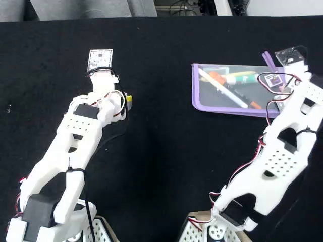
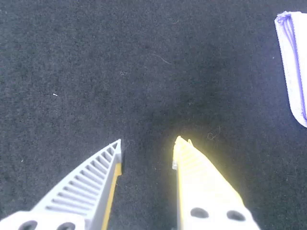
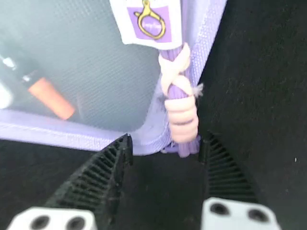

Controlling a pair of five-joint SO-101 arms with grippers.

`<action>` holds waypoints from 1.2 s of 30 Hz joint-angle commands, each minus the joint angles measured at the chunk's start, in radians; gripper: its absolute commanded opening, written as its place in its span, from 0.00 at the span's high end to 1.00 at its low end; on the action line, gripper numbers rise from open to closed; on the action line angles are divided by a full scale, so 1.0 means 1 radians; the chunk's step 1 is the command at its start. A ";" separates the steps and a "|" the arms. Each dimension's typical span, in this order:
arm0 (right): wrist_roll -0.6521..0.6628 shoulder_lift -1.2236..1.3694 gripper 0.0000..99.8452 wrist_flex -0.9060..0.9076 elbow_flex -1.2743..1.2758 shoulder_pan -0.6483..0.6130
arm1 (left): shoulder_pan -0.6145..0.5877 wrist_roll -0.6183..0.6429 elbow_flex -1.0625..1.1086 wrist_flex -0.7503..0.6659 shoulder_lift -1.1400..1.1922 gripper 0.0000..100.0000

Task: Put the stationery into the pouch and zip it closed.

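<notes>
A clear pouch (image 1: 229, 88) with purple trim lies flat at the right of the black table. Several pens (image 1: 227, 83) show through its clear face, one with an orange tip (image 3: 50, 98). A braided pink and purple cord (image 3: 180, 105) hangs from the pouch's white label (image 3: 148, 21) past a corner of the pouch (image 3: 86, 62). My right gripper (image 3: 165, 141) is open, and its black fingers stand on either side of the cord's end without clamping it. My left gripper (image 2: 148, 141) is open over bare cloth, left of the pouch (image 2: 292, 62) and holding nothing.
The left arm (image 1: 86, 121) stretches up the table's left side, well apart from the pouch. The right arm (image 1: 282, 146) leans over the pouch's right end. Black cloth covers the whole table, with open room between the arms.
</notes>
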 commanded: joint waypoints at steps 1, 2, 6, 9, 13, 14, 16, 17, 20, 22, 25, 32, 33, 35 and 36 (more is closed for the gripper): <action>0.015 0.059 0.81 -0.021 -0.174 0.008 | 0.007 -0.009 -0.008 -0.020 -0.041 0.82; 0.015 0.082 0.81 -0.020 -0.205 0.008 | 0.007 -0.009 -0.008 -0.020 -0.041 0.82; 0.011 0.162 0.83 -0.020 -0.325 0.006 | 0.007 -0.009 -0.007 -0.020 -0.041 0.82; 0.009 0.209 0.83 -0.011 -0.394 0.005 | 0.008 -0.009 -0.007 -0.020 -0.041 0.82; 0.012 0.266 0.83 0.015 -0.447 -0.009 | 0.008 -0.009 -0.007 -0.020 -0.041 0.82; 0.012 0.275 0.83 0.032 -0.461 -0.012 | 0.008 -0.009 -0.007 -0.020 -0.041 0.82; 0.009 0.286 0.87 0.069 -0.498 -0.021 | 0.008 -0.009 -0.007 -0.021 -0.041 0.82; 0.009 0.291 0.91 0.091 -0.521 -0.026 | 0.008 -0.009 -0.007 -0.021 -0.041 0.82; 0.009 0.294 0.98 0.169 -0.593 -0.035 | 0.008 -0.009 -0.007 -0.021 -0.041 0.82; 0.011 0.294 0.99 0.222 -0.633 -0.043 | 0.008 -0.011 -0.007 -0.021 -0.041 0.82; 0.009 0.289 0.99 0.316 -0.694 -0.064 | 0.008 -0.011 -0.007 -0.021 -0.041 0.82; -0.095 0.288 0.99 0.572 -0.951 -0.164 | 0.007 -0.012 -0.007 -0.021 -0.041 0.82; -0.135 0.286 0.99 0.571 -0.981 -0.173 | 0.007 -0.014 -0.007 -0.021 -0.041 0.82; -0.173 0.286 0.99 0.571 -1.021 -0.189 | 0.005 -0.044 -0.007 -0.021 -0.041 0.82; -0.181 0.286 0.99 0.571 -1.035 -0.203 | 0.007 -0.066 -0.007 -0.021 -0.041 0.82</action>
